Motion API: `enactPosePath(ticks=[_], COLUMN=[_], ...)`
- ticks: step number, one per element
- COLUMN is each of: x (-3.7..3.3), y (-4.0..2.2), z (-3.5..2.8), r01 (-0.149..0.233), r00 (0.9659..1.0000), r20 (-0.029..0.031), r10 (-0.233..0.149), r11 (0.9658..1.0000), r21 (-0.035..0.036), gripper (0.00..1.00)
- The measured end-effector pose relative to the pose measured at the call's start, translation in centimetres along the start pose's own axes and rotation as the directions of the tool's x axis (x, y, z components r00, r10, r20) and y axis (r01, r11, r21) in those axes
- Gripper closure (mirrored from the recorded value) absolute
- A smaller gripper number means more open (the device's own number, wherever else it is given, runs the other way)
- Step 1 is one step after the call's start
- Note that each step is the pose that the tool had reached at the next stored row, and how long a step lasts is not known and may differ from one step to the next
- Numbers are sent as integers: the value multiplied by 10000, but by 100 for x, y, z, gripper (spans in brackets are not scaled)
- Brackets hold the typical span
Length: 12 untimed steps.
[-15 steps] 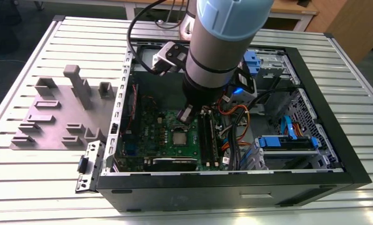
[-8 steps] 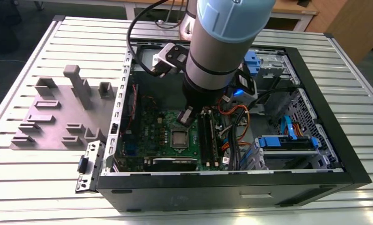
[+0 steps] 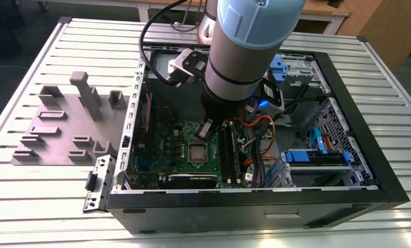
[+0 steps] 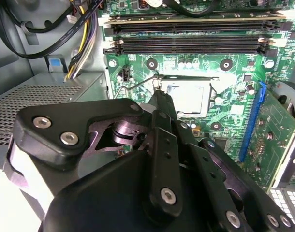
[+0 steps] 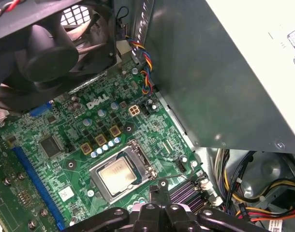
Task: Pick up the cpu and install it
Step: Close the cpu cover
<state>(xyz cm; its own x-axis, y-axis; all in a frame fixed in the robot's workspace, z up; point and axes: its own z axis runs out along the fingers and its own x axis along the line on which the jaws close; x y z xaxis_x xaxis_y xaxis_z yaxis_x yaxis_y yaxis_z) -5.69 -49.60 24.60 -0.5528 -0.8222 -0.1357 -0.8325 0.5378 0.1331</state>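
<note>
The cpu point(image 5: 116, 173), a small square chip with a silver-grey top, lies flat inside the metal socket frame point(image 5: 143, 162) on the green motherboard point(image 5: 65, 121). It also shows as a pale square point(image 4: 186, 98) in the second wrist view and in the exterior view point(image 3: 196, 151). My gripper point(image 4: 159, 96) is down inside the open computer case point(image 3: 370, 175), its fingers together at the socket's edge beside the thin wire lever point(image 4: 138, 83). The gripper's tip point(image 5: 158, 186) is right next to the socket corner, and from outside the gripper point(image 3: 204, 132) hangs just above the cpu. Nothing is held between the fingers.
Black memory slots point(image 4: 191, 43) run beside the socket. A graphics card point(image 4: 278, 140) and blue slot point(image 4: 251, 121) lie on the other side. The grey power supply box point(image 5: 225, 72), a black fan point(image 5: 46, 53) and cable bundles point(image 3: 257, 144) crowd the case. A grey fixture block point(image 3: 61, 129) sits at the exterior view's left.
</note>
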Motion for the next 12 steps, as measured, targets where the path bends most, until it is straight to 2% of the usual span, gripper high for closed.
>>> enactPosePath(ticks=[12], x=[4], y=[-3], z=[-1], r01=[0], r00=[10000], r20=[1], r10=[0], r11=[10000], r21=[0], gripper=[90])
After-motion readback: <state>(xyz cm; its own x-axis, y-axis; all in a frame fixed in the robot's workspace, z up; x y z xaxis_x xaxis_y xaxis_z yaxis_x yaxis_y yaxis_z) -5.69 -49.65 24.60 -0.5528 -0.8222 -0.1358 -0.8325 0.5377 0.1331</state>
